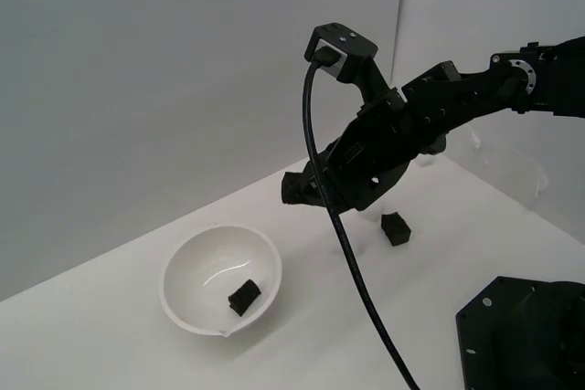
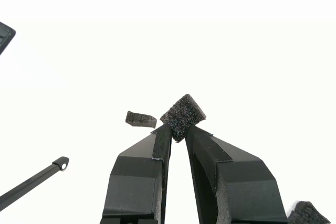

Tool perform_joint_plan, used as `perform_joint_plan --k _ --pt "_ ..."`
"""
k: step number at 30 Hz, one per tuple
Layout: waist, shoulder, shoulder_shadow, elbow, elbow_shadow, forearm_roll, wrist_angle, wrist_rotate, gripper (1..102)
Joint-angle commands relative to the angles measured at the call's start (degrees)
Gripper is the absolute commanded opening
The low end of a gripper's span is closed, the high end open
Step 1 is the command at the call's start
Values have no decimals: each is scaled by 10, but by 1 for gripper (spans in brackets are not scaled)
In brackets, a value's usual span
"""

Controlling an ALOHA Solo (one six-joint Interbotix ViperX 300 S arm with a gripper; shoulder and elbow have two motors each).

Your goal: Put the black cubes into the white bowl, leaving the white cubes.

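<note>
Wrist view: hand (image 2: 178, 134) pinches a black cube (image 2: 183, 115) at its fingertips.

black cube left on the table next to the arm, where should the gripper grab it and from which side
Take the black cube on the table across two opposite flat side faces, coming down from above. It sits free on the surface, clear of the white bowl, so the fingers can likely straddle it. The gripper is already shut on another black cube, which must be dropped first.
</note>
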Motion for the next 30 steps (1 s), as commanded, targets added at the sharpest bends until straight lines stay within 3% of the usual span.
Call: perform_joint_plan --k 1,15,22,24,28,30 --pt "-20 -11 -10 -19 -20 -13 -3 8 2" --pt "-114 -154 -153 -86 -90 -15 -41 8 2" --pt "-133 -168 -165 -89 -91 -33 -76 8 6" --pt "-134 -168 -165 -89 -91 -36 -83 8 19" --pt "-134 -172 -171 -89 -91 -46 -87 8 71" --pt "-134 -175 -173 -88 -91 -50 -88 8 90"
